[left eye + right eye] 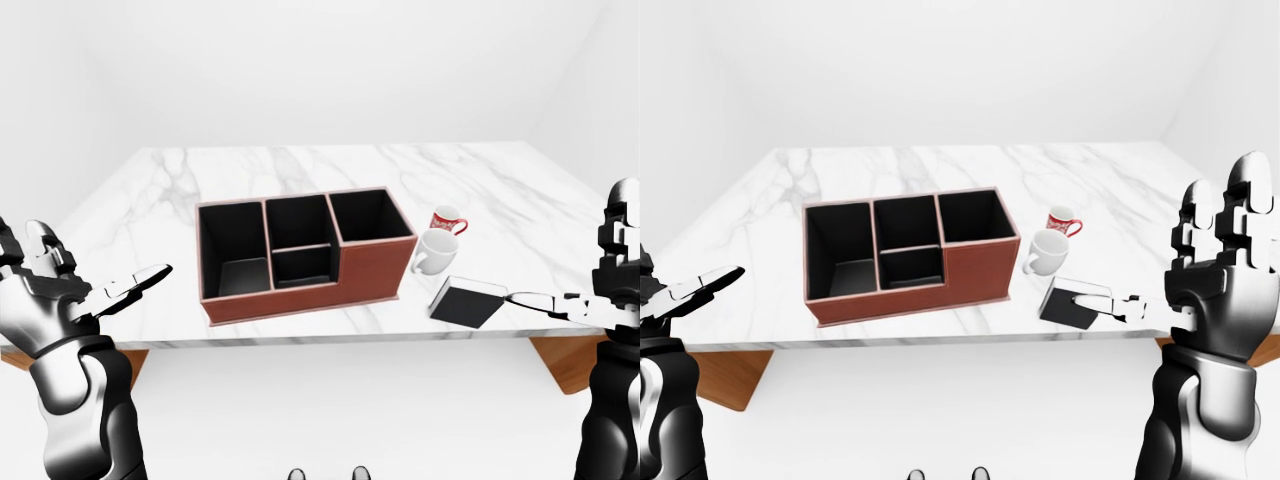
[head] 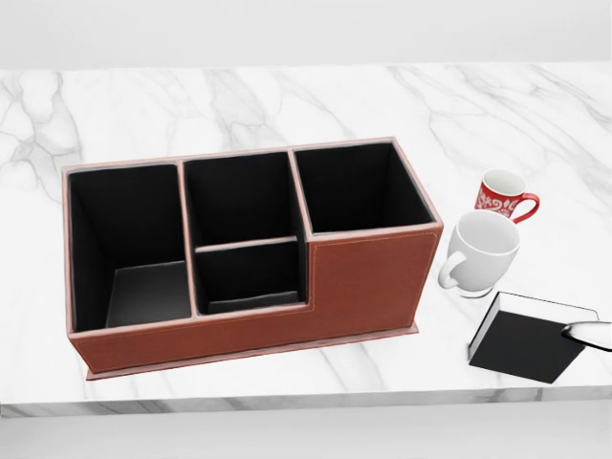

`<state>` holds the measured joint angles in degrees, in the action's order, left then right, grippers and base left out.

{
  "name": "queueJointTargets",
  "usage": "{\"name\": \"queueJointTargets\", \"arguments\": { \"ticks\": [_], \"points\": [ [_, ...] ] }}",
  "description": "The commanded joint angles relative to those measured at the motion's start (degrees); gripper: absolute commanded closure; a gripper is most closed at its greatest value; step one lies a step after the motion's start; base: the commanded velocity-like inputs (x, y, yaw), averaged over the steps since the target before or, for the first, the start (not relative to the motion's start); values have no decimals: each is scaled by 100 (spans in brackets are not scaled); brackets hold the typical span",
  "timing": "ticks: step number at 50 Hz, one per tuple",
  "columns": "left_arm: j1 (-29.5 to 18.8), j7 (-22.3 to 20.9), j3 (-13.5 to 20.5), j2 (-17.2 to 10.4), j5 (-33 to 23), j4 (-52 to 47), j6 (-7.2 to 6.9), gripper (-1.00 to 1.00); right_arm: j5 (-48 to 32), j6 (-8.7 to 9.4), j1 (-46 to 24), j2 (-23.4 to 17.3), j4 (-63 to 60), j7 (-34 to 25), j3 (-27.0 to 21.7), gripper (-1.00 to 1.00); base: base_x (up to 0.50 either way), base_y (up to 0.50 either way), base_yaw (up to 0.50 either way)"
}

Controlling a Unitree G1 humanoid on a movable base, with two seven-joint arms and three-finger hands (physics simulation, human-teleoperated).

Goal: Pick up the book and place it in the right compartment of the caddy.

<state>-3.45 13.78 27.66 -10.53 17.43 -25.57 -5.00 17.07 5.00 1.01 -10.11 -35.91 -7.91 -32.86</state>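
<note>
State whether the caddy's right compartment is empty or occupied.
Empty: the caddy's right compartment shows only dark lining; the book lies outside on the table.

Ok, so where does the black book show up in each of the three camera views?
Left-eye view: the black book lies right of centre, near the table's near edge.
Head view: lower right corner, with a finger of the right hand at its right edge.
Right-eye view: right of centre.
Shared landmark: the white mug stands just above the book in every view.
</note>
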Motion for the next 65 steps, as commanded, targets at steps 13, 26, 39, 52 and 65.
{"name": "queueJointTargets", "arguments": {
  "ticks": [13, 26, 39, 52, 65],
  "points": [
    [-11, -15, -4, -10, 8, 114, 0, -100, 97, 0, 13, -13, 66, -13, -32, -100, 30, 0, 0],
    [-6, 5, 20, -27, 32, 77, 0, -100, -70, 0, 59, -26, 74, -65, -10, -100, 30, 0, 0],
    [-9, 6, 46, -37, 41, 79, 0, -100, -635, 0, 175, -68, -132, -537, -255, -100, 0, 0, 0],
    [0, 4, 45, -35, 39, 91, 0, -100, -1683, 0, 340, -144, -125, -1211, -474, -100, 0, 0, 0],
    [3, -5, 32, -26, 23, 130, 0, -100, -3660, 0, 677, 79, 345, -1923, -288, -100, 0, 0, 0]
  ]
}}
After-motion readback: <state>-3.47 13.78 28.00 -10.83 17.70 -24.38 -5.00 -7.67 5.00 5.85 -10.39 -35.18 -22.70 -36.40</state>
